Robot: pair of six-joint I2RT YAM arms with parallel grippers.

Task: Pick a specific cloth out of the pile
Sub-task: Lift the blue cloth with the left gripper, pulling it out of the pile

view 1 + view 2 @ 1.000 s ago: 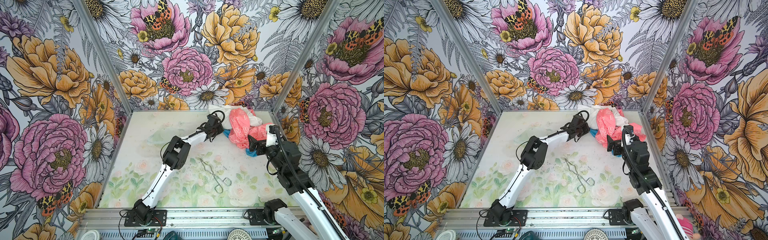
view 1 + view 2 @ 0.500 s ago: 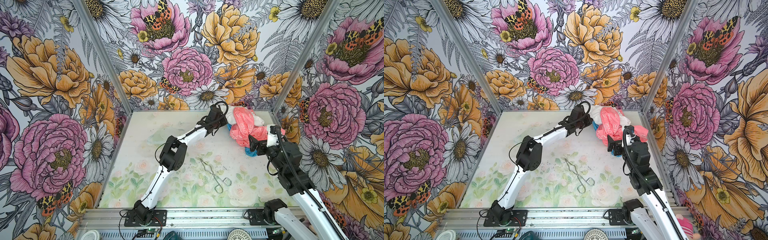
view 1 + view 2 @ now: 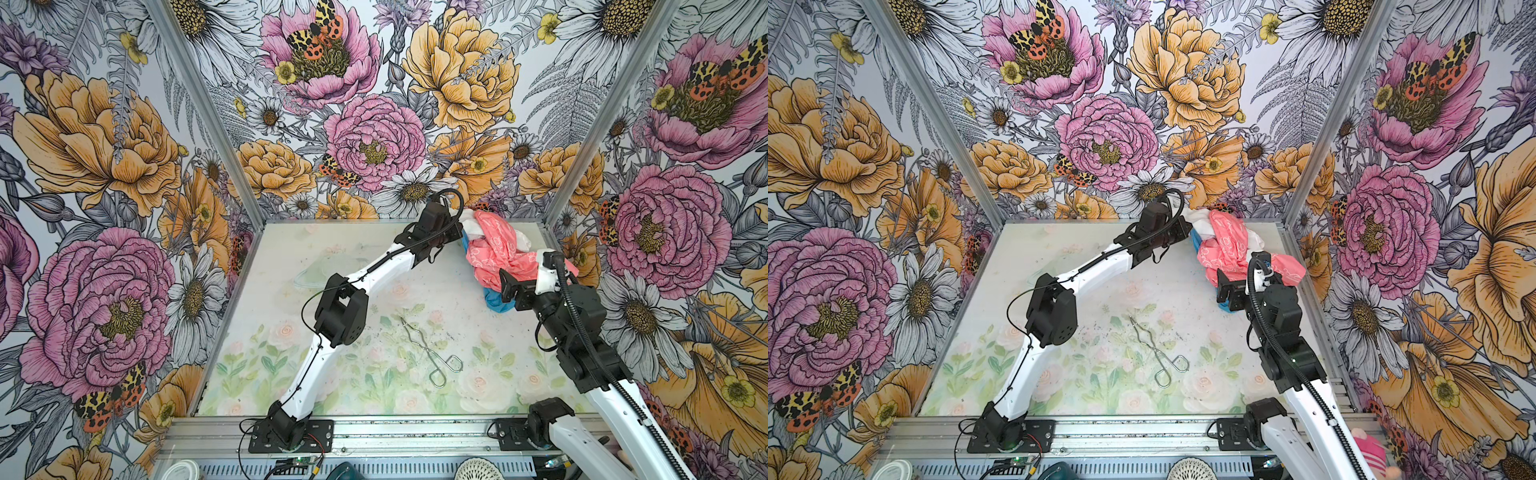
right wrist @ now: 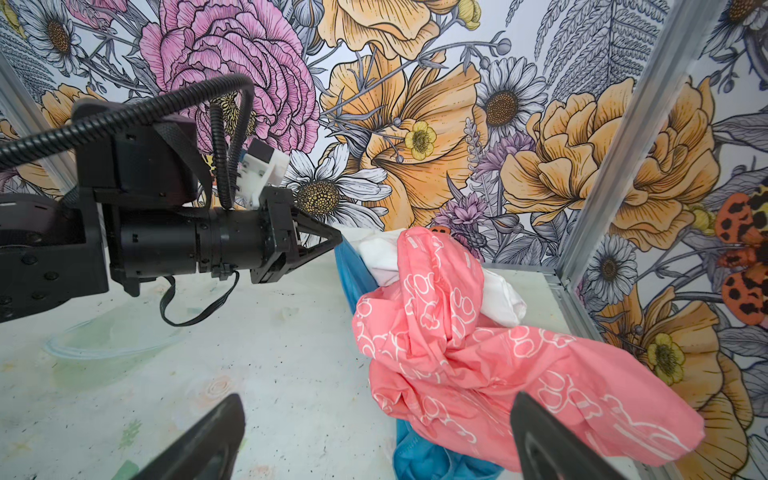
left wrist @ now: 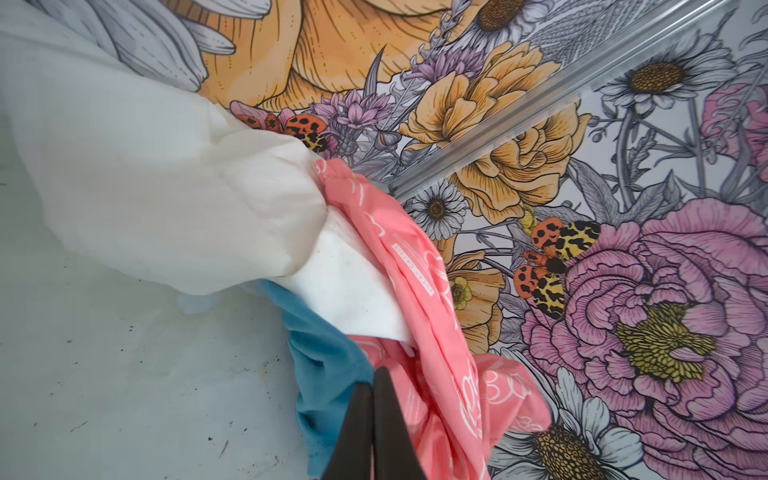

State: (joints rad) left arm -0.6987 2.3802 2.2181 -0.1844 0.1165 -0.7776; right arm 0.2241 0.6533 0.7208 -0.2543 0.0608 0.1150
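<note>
At pile's [image 4: 457, 332] far edge — L tool [image 4: 338, 241] tip pinched on blue cloth [image 4: 347, 270].

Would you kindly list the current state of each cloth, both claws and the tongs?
blue cloth: pinched at one edge, mostly under the pink.
pink cloth: crumpled on top of the pile.
white cloth: bunched against the back wall.
left claw: shut on blue cloth.
right claw: open, empty.
tongs: lying flat, untouched.

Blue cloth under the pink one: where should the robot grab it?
Probably pinch the bright blue thin cloth at its bare fold poking out below the coral-pink printed cloth, coming in low from the robot's near side: pink fabric covers most of the rest.
</note>
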